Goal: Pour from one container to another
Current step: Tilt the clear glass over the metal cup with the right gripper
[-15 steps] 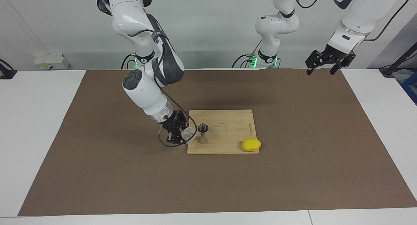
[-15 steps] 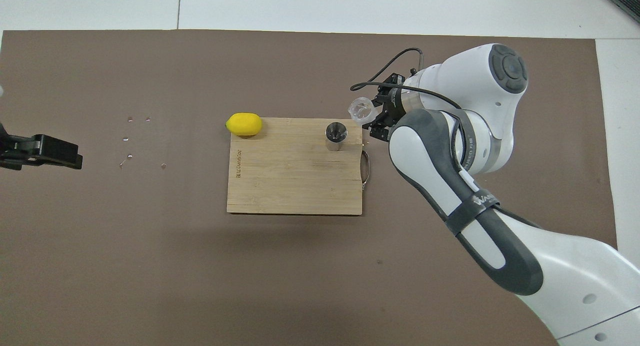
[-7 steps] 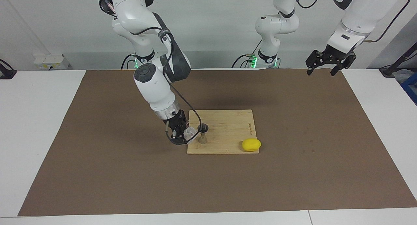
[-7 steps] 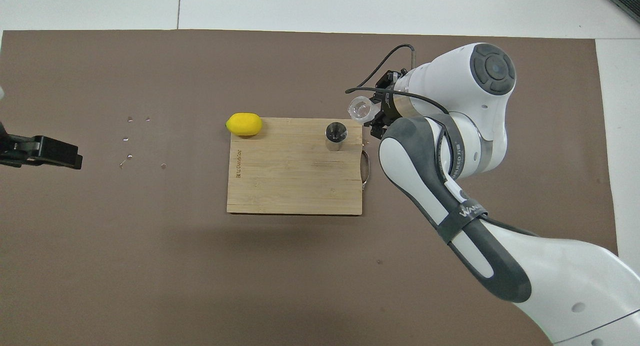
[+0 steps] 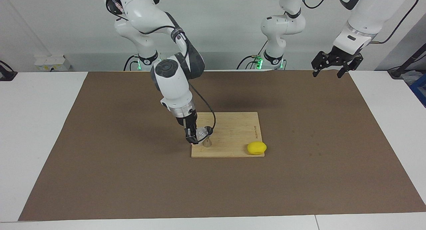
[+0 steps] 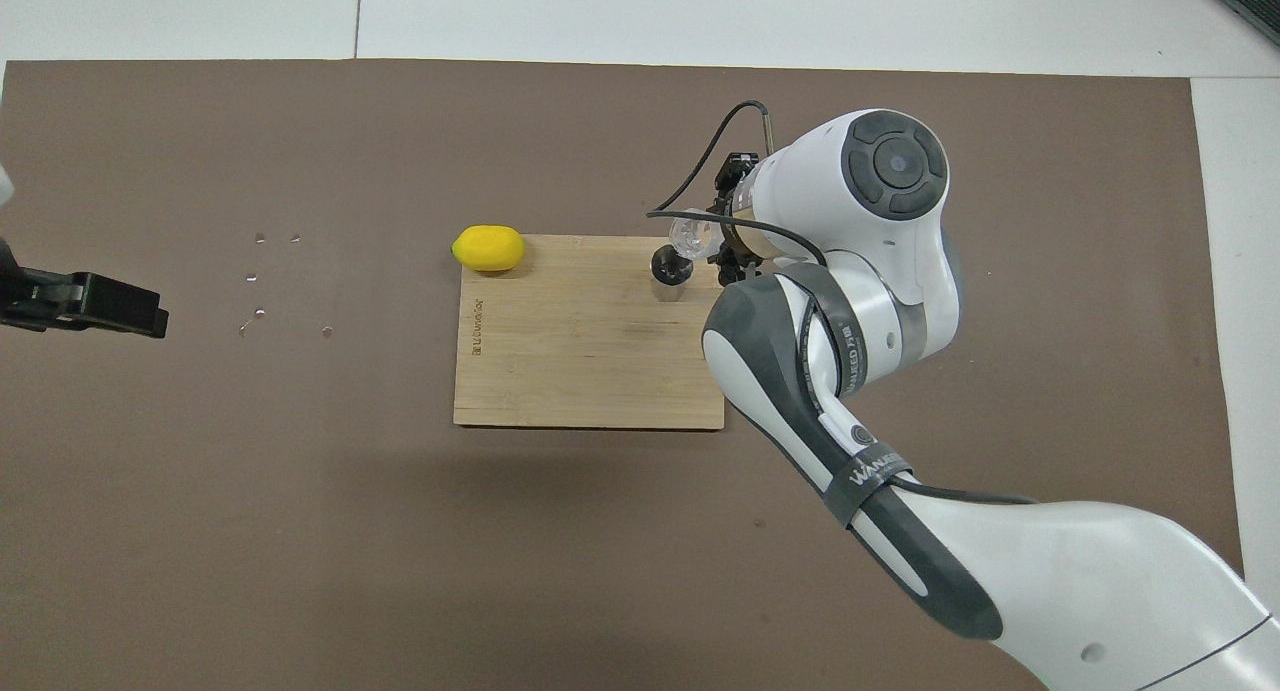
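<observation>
Jaws of right gripper (image 5: 196, 136) clamped on clear cup (image 5: 201, 133), tipped at jigger's (image 5: 207, 141) rim, board's (image 5: 233, 130) 7 o'clock corner. Cup likely light, slick; grip sidewall. Left gripper (image 5: 334, 62) waits, jaws apart.

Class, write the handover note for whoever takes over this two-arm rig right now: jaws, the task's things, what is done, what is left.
Right gripper: jaws shut on the small clear ribbed cup, tipped at the mouth of the silver hourglass-shaped metal jigger.
Left gripper: waits open over the table's side edge, holding nothing.
The jigger stands upright on the wooden cutting board, which also carries a yellow lemon-like object.
Done: cup picked up, brought over.
Left: finish pouring; any flow cannot be seen.
</observation>
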{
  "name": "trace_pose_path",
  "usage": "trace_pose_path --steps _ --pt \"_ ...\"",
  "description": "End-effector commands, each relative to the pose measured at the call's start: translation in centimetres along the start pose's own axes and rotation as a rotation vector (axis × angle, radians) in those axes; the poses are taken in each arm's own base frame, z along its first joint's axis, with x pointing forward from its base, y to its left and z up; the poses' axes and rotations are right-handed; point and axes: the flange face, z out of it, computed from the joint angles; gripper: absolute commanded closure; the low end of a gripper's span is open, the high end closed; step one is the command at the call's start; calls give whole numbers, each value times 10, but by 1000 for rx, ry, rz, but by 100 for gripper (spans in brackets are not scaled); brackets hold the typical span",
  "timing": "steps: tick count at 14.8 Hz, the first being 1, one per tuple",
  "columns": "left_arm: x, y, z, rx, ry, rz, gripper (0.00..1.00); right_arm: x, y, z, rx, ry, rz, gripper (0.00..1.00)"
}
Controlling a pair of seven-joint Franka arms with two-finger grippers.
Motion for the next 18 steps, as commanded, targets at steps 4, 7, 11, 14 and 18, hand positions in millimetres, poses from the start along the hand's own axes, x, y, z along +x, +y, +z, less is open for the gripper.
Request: trace_pose_path --steps 4,7,11,14,18 --pt "-5 -3 3 16 -3 8 0 -6 0 -2 0 69 -41 100" --pt "-5 -3 3 16 -3 8 0 -7 2 -4 -5 92 -63 100" --pt "-5 -3 3 16 -3 8 0 -12 0 -13 -10 138 -103 100" --pt "-5 -3 3 16 -3 8 0 -16 3 -12 -14 169 -137 100" --pt "-5 -3 2 16 -2 8 0 -22 8 -11 -27 200 -184 100"
